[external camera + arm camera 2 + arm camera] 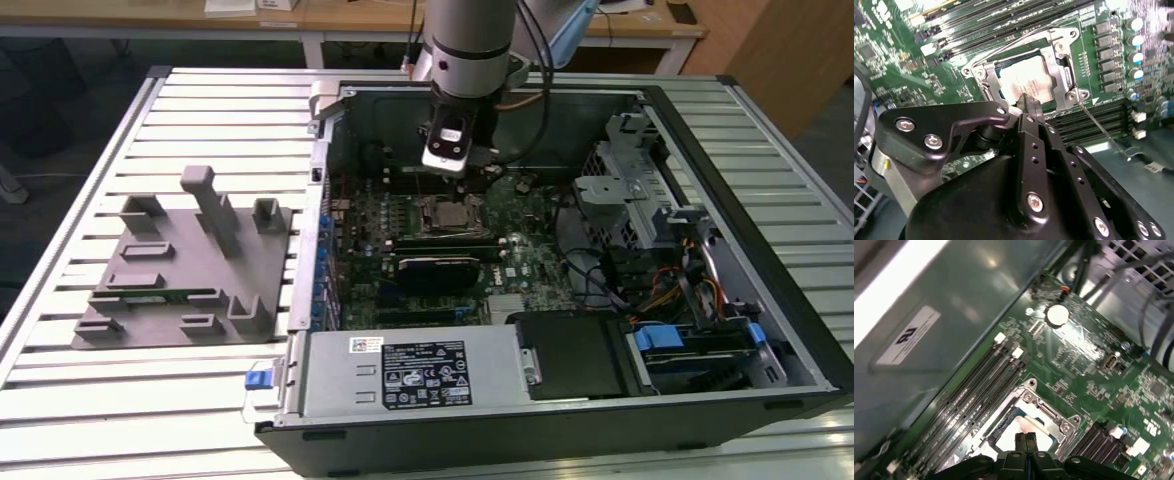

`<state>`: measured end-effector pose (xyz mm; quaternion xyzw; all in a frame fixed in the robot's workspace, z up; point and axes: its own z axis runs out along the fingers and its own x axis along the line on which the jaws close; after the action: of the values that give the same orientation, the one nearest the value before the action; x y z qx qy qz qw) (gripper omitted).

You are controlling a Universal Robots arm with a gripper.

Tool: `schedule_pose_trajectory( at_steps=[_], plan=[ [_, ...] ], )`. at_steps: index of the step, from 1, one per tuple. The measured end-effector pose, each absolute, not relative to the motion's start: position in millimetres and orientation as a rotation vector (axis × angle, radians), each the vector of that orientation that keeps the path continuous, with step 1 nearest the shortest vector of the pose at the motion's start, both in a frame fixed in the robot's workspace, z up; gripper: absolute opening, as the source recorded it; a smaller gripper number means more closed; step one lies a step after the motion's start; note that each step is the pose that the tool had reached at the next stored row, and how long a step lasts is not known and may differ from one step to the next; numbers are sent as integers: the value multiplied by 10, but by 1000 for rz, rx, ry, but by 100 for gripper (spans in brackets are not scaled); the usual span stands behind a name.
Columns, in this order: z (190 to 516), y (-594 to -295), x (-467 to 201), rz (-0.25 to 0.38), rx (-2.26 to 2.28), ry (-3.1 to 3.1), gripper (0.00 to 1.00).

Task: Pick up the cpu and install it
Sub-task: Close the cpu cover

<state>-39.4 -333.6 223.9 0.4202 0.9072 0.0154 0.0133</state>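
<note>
Cpu (pixel 1021 82) in socket (pixel 1066 75) w/ closed jaws just over it.

Shiny silver metal cpu (pixel 1020 81), bright metal socket frame (pixel 1063 74), matt black claw (pixel 1027 102).

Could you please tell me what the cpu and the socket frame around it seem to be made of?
The cpu: likely metal, its top plate pale silver with a soft sheen. The socket frame: probably bare steel, grey and glinting.
</note>
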Motion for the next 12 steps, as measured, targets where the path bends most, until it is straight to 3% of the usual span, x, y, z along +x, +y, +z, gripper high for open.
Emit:
schedule_pose_trajectory(
  at_steps=[12],
  plan=[
    [2237,-3336,-394,49,969,2963,11]
  ],
)
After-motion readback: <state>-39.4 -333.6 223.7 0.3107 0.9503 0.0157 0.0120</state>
